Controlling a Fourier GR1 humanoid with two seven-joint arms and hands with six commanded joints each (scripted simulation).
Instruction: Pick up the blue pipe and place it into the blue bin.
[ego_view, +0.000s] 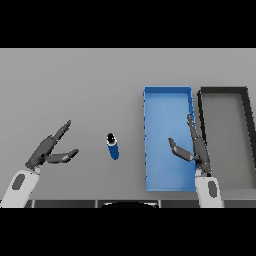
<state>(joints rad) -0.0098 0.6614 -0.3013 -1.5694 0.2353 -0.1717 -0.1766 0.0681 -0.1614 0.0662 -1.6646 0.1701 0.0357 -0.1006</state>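
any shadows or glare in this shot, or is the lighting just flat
Head view: lighting is flat and even, with no glare on the grey table; the blue pipe, blue bin and black bin cast no clear shadows, nor does the left hand or right hand.

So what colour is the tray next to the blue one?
The rectangular bin beside the blue bin is black-walled with a grey floor, seen in the head view.
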